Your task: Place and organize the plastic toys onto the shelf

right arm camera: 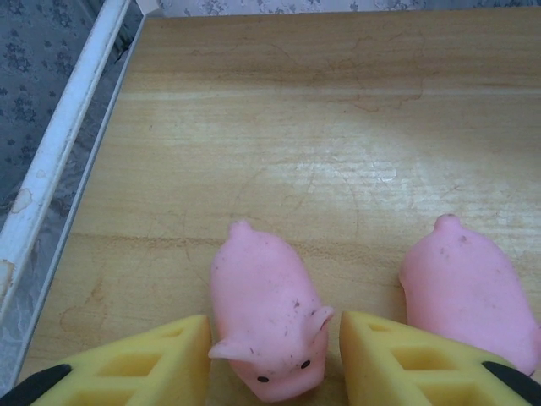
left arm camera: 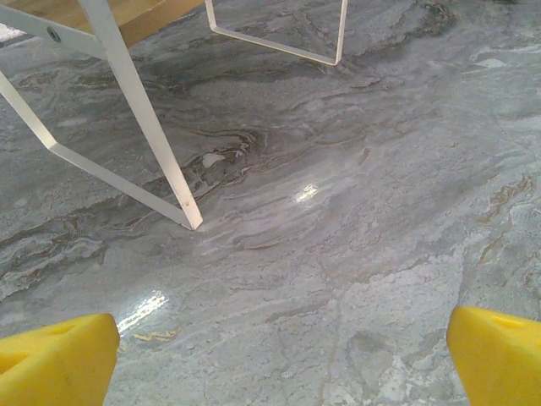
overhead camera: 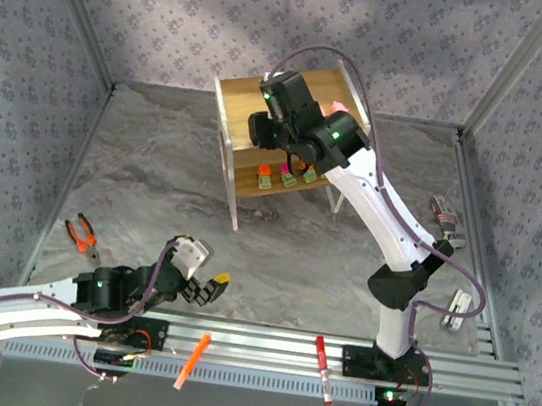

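1. Status. The right gripper [right arm camera: 275,355] sits low over the top board of the shelf [right arm camera: 296,127]. Its yellow fingers [right arm camera: 135,364] stand partly apart, 1 on each side of a pink pig [right arm camera: 266,326] that rests on the board. Whether the pads press on it cannot be told. The left gripper [left arm camera: 277,355] hangs wide apart over bare table and holds nothing.

2. Hazards.
- A pad lies against the pig's ear. A lift could drag or tip the pig.
- A second pig [right arm camera: 469,288] stands just beside it at 3 o'clock. A sideways move could knock it.
- The white frame rail [right arm camera: 68,161] marks the board edge at 9 o'clock. A push that way could drop a pig.

3. Views. The right wrist view shows the finger-to-pig clearance. The top view shows 3 blocky toys [overhead camera: 288,174] on the lower tier, at 12 o'clock from the bases.
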Robot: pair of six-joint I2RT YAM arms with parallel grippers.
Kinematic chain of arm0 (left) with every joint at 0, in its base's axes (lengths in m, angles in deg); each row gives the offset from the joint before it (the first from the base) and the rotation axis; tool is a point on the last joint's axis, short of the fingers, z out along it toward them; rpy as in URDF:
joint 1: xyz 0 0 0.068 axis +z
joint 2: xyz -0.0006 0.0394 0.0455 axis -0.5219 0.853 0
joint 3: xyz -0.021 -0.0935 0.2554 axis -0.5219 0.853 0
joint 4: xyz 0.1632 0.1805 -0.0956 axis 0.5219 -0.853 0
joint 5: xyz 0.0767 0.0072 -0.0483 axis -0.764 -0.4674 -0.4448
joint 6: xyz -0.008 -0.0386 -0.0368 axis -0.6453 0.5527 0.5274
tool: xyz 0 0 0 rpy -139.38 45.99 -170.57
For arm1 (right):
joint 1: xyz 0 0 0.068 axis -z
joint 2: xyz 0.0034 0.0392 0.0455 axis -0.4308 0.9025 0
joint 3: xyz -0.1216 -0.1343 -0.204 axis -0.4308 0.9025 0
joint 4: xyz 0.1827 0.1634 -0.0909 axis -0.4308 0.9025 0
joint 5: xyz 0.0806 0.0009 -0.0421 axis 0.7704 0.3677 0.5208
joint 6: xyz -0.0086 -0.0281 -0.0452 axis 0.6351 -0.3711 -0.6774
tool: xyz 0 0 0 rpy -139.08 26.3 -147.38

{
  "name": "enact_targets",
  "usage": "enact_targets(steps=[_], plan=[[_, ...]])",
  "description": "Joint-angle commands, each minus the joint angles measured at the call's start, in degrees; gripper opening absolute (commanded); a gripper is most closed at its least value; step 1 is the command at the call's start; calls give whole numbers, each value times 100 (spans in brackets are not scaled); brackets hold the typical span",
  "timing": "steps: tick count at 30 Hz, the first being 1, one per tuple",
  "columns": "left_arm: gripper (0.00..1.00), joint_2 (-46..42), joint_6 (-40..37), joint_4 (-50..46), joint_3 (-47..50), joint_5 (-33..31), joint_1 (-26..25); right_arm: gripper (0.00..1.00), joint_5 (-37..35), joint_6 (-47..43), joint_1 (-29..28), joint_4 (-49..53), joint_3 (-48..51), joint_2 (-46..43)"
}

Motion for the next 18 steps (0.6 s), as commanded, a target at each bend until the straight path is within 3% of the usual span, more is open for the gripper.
enact_targets(steps=[1, 18], plan=[[100, -65, -36, 33, -61, -101, 17, 46, 47, -95, 39, 137, -239, 94], [100, -78, -20, 26, -57, -103, 16, 51, 12, -151, -21, 172, -418, 86]])
